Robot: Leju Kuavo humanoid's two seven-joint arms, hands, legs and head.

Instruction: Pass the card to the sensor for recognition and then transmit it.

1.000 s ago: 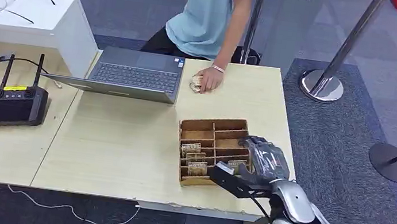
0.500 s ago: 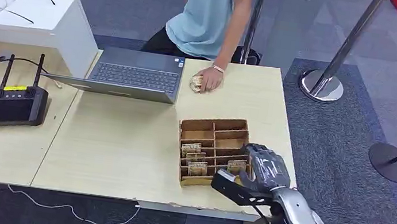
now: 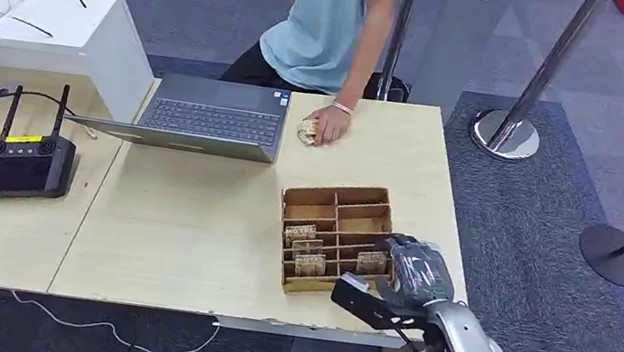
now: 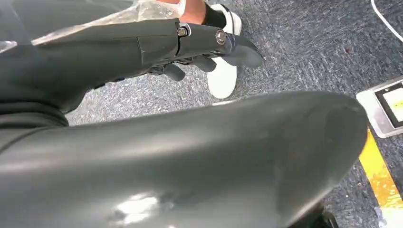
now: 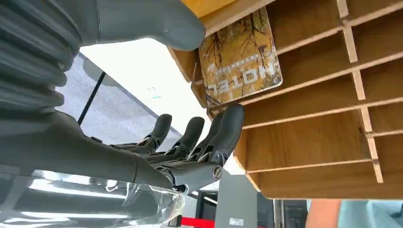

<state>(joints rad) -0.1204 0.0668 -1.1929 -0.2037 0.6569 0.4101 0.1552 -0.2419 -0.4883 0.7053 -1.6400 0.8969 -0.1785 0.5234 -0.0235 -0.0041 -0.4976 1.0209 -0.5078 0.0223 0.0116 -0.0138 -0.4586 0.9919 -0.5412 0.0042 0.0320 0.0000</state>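
The robot's right hand (image 3: 417, 272) is hovering at the near right corner of the brown wooden slotted card tray (image 3: 337, 199), which is sitting on the pale wooden bench (image 3: 191, 233). Its dark fingers (image 5: 227, 133) are lying spread and slightly curled, holding nothing. The tan card printed with "HOTEL" (image 5: 239, 54) is standing in a slot of the tray, between the grey thumb (image 5: 142, 21) and the fingers, just beside the fingertips but apart from them. More cards (image 3: 301, 234) are standing in neighbouring slots. The left hand (image 4: 199, 45) is hanging above grey carpet (image 4: 304, 47), its fingers curling loosely, gripping nothing.
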